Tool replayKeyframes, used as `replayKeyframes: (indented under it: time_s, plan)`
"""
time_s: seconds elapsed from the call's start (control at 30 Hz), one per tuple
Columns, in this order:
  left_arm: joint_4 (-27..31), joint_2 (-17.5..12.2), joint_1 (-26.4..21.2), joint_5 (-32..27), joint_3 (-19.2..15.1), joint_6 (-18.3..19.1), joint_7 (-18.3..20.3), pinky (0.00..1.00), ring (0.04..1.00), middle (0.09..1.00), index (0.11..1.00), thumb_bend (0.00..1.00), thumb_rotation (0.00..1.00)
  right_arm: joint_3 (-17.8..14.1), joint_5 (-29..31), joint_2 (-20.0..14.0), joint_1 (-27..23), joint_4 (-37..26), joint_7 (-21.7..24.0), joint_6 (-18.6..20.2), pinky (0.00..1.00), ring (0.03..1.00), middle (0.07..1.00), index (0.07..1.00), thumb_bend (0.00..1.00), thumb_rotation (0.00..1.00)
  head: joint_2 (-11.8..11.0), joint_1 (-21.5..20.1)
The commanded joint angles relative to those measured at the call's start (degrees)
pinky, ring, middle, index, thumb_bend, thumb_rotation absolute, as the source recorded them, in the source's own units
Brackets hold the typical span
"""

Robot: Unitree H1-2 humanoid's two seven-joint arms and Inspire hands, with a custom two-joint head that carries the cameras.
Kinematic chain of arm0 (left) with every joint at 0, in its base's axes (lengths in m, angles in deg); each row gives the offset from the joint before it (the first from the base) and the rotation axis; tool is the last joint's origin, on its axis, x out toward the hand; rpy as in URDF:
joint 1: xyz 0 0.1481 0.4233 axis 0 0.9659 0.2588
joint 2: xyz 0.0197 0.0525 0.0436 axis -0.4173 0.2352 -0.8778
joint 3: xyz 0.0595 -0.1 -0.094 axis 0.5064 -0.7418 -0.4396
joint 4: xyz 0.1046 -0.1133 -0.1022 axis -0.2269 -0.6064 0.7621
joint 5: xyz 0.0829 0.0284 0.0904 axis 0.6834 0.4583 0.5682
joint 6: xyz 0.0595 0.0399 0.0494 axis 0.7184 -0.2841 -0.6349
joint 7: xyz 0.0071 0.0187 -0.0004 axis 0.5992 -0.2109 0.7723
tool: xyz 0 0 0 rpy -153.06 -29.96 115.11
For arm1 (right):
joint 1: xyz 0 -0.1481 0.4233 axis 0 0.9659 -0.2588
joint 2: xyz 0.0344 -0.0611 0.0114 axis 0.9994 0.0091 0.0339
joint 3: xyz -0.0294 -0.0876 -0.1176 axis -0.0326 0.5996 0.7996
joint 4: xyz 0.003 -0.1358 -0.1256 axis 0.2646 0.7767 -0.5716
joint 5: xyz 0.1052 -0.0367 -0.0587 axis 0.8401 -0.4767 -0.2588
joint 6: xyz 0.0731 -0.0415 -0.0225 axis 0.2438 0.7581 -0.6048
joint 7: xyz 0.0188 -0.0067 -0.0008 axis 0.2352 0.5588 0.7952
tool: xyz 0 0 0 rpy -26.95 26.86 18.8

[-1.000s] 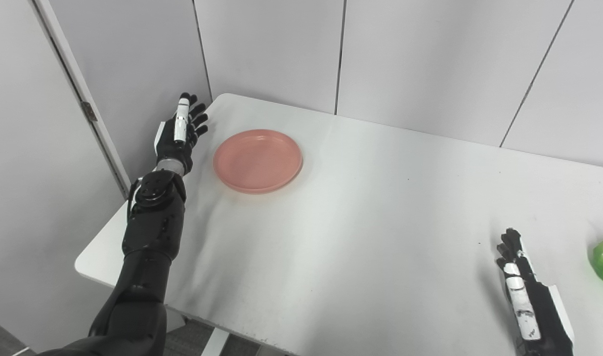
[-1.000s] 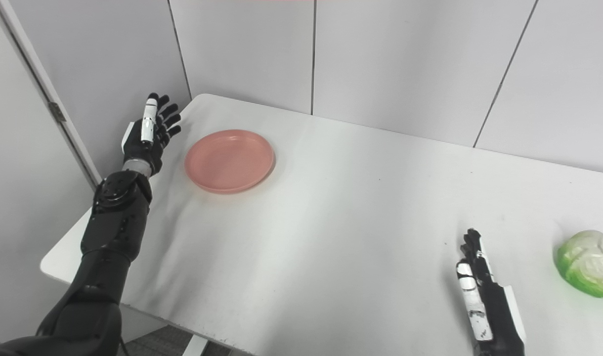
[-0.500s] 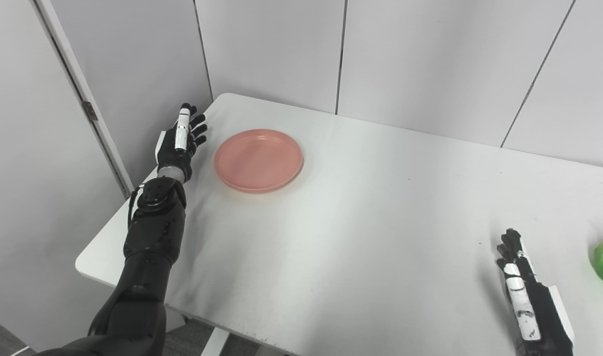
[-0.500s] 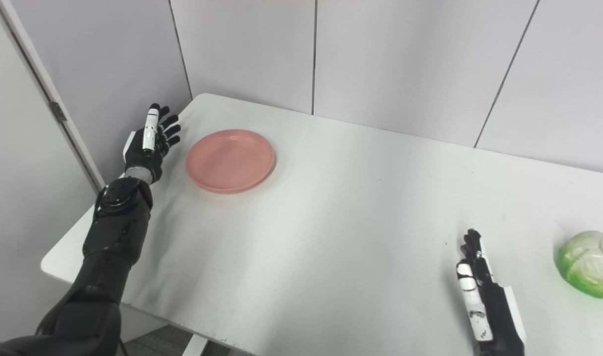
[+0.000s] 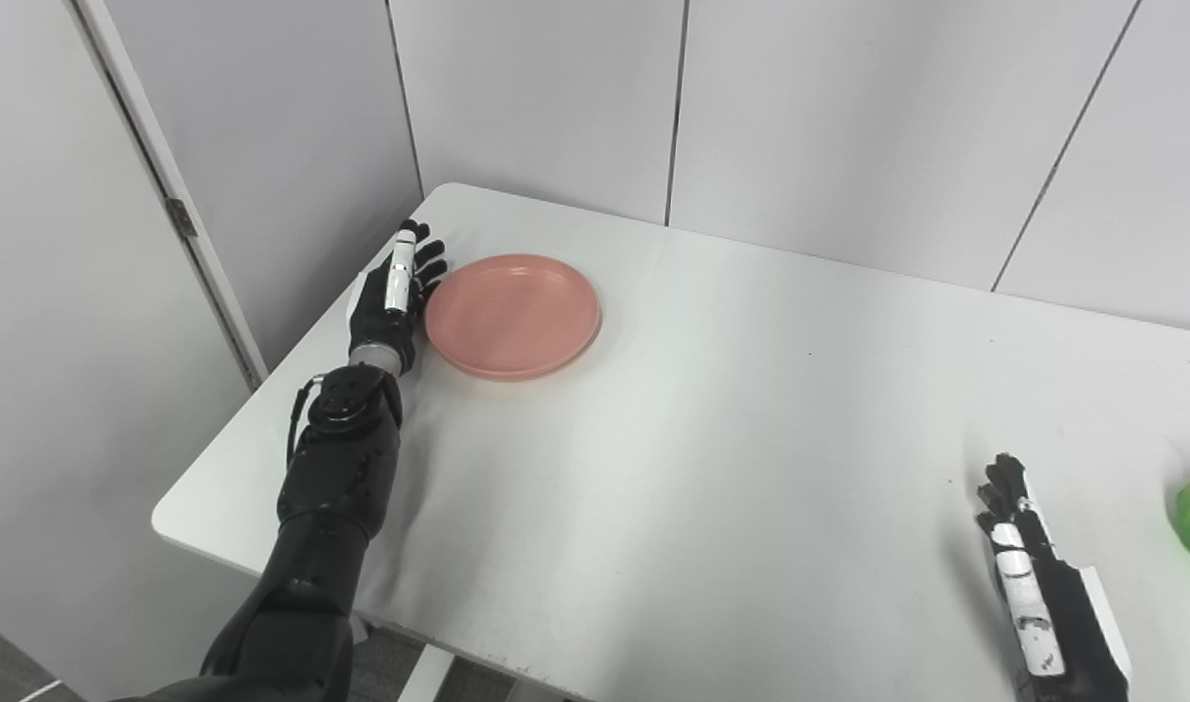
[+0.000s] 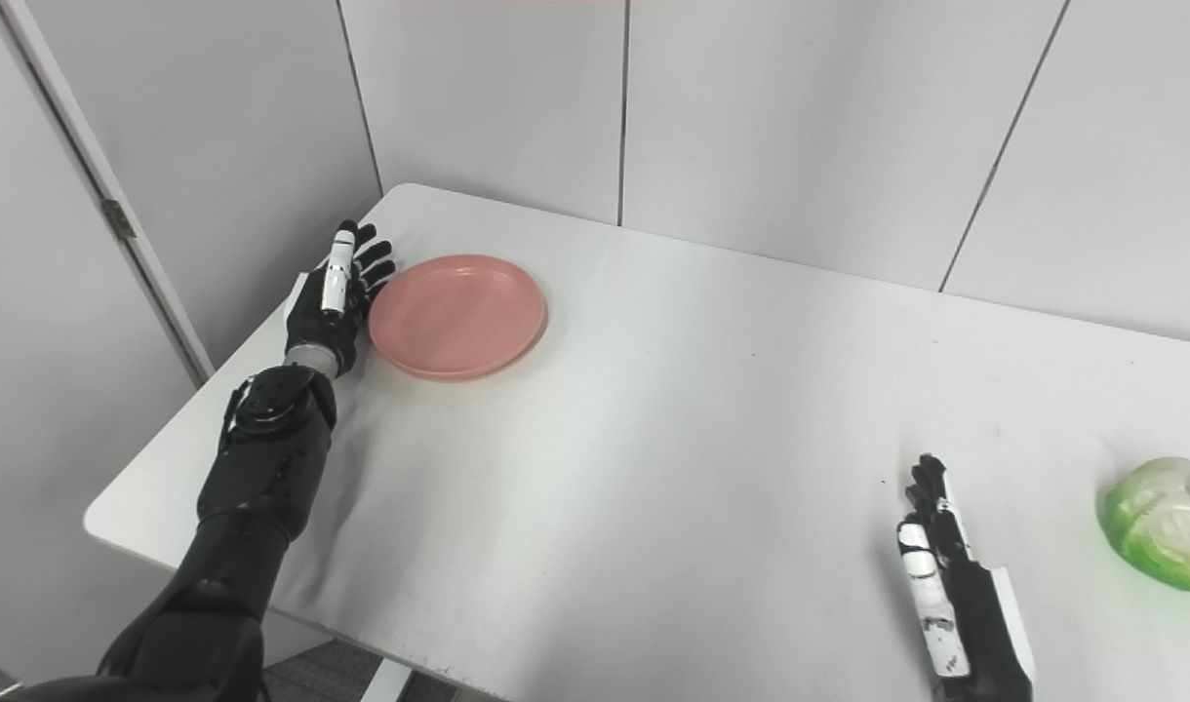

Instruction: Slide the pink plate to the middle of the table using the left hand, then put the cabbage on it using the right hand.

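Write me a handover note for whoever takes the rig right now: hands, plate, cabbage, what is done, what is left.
Left hand: open, fingers apart, right beside the left rim of the pink plate; contact cannot be confirmed.
Right hand: open, flat by the table's near right edge, holding nothing.
Plate: at the far left of the table, not in the middle.
Cabbage: on the table at the far right, apart from the right hand.
Done: left hand is in place at the plate.
Left: slide the plate to the middle, then put the cabbage on it.
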Motion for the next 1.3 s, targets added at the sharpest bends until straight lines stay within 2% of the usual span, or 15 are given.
replayKeyframes:
  time_s: [0.0,0.3,0.7,1.03,1.27]
  plan:
    - [1.4,0.7,-0.8,-0.4,0.9,-0.3,0.8,0.88,0.871,0.869,0.865,0.53,0.99,0.5,-0.2,0.6,0.4,-0.4,-0.3,-0.1,1.0,0.999,1.0,1.0,0.23,1.0,0.2,-0.1]
    - [3.2,3.8,0.4,-1.1,3.5,0.2,2.5,0.9,0.888,0.88,0.868,0.52,1.0,0.5,-0.5,0.8,0.4,-0.4,-0.4,0.0,1.0,0.999,1.0,1.0,0.25,1.0,0.7,-0.9]
    - [5.9,7.5,1.7,-3.8,5.0,1.3,4.8,0.9,0.897,0.892,0.882,0.51,1.0,0.5,-0.9,1.2,0.6,-0.8,-0.5,0.4,1.0,0.996,1.0,1.0,0.27,1.0,1.7,-2.5]
    - [11.5,11.4,2.4,-7.0,5.8,6.5,5.0,0.89,0.883,0.886,0.879,0.51,1.0,0.8,-1.7,1.7,0.8,-1.4,-0.8,1.0,1.0,0.993,1.0,1.0,0.28,1.0,2.9,-5.0]
    - [14.4,14.3,3.0,-7.2,8.2,9.5,5.4,0.9,0.887,0.89,0.88,0.51,1.0,1.2,-2.7,2.1,0.7,-1.5,-1.3,1.3,1.0,0.989,1.0,1.0,0.3,1.0,3.8,-7.6]
